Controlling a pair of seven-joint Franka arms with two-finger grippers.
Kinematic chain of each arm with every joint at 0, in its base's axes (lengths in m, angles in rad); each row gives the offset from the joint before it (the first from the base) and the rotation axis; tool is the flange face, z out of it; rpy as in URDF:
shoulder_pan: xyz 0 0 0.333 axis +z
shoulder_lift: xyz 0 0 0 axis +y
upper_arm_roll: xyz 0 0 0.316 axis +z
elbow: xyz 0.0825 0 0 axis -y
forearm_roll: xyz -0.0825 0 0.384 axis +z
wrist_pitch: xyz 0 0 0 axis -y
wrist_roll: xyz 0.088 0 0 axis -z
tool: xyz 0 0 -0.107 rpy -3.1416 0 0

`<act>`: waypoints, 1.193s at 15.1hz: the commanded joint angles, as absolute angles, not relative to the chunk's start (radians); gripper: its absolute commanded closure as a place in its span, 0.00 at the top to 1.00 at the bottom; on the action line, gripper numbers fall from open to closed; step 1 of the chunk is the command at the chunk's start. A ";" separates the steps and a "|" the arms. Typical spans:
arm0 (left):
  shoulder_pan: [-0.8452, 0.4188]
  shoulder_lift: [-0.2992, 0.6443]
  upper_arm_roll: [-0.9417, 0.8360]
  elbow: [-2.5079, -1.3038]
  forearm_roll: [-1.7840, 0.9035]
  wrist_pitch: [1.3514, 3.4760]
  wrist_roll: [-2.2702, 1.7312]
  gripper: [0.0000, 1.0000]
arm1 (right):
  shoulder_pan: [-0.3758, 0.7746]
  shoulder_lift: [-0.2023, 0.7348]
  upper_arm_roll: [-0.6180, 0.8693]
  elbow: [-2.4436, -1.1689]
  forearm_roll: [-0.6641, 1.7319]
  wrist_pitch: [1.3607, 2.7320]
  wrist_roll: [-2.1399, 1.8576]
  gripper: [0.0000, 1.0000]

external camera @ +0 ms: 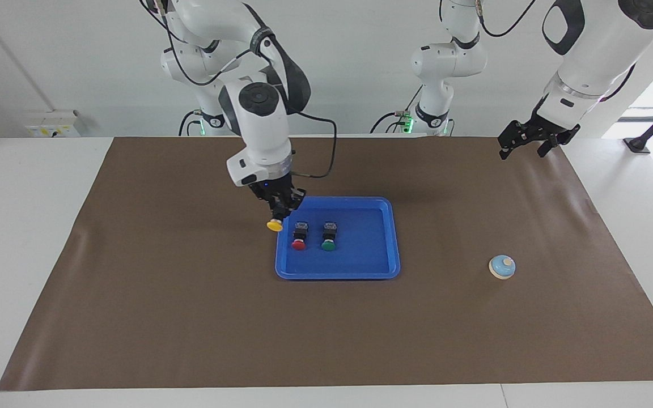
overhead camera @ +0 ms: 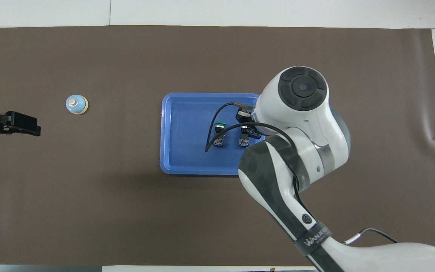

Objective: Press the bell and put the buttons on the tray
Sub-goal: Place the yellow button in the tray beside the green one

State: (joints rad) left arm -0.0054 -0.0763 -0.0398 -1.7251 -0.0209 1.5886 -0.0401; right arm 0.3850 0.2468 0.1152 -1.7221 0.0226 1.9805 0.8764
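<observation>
Brown paper (external camera: 190, 317) covers the white table from end to end. My right gripper (external camera: 279, 211), coming in from the right arm's end, is pinched on the black body of the yellow-capped push button (external camera: 274, 225), cap hanging low. I judge this to be the carry to the drop.

It hangs over the rim of the shallow bright-blue rectangular plastic tray (external camera: 360, 258), at the edge toward the right arm's end. In the tray lie the red-capped push button (external camera: 299, 238) and the green-capped push button (external camera: 329, 237), side by side, with their caps pointing away from me. Bare floor is free toward the left arm's end.

Well apart from the tray, toward the left arm's end, the small light-blue dome bell (external camera: 501, 267) sits on the paper. My left gripper (external camera: 532, 141) waits over the paper's edge there, fingers spread, holding nothing.
</observation>
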 commanded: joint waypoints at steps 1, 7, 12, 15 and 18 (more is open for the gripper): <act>-0.002 -0.089 -0.038 -1.727 -0.028 1.582 -0.040 1.00 | 0.469 0.418 0.109 -1.515 0.046 1.938 0.978 0.00; -0.002 -0.089 -0.038 -1.727 -0.028 1.582 -0.040 1.00 | 0.564 0.592 0.107 -1.397 0.028 2.042 1.052 0.00; -0.002 -0.087 -0.038 -1.727 -0.028 1.582 -0.040 1.00 | 0.598 0.607 0.107 -1.459 0.012 2.120 1.046 0.00; -0.002 -0.089 -0.040 -1.727 -0.028 1.582 -0.040 1.00 | 0.614 0.592 0.107 -1.537 0.014 2.177 1.049 0.00; -0.002 -0.089 -0.038 -1.727 -0.028 1.582 -0.040 1.00 | 0.633 0.588 0.104 -1.539 0.012 2.158 1.057 1.00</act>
State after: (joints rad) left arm -0.0054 -0.0763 -0.0398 -1.7251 -0.0209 1.5886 -0.0401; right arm 0.6204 0.6139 0.1103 -1.5064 0.0213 2.1456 1.0458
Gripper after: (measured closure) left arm 0.000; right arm 0.537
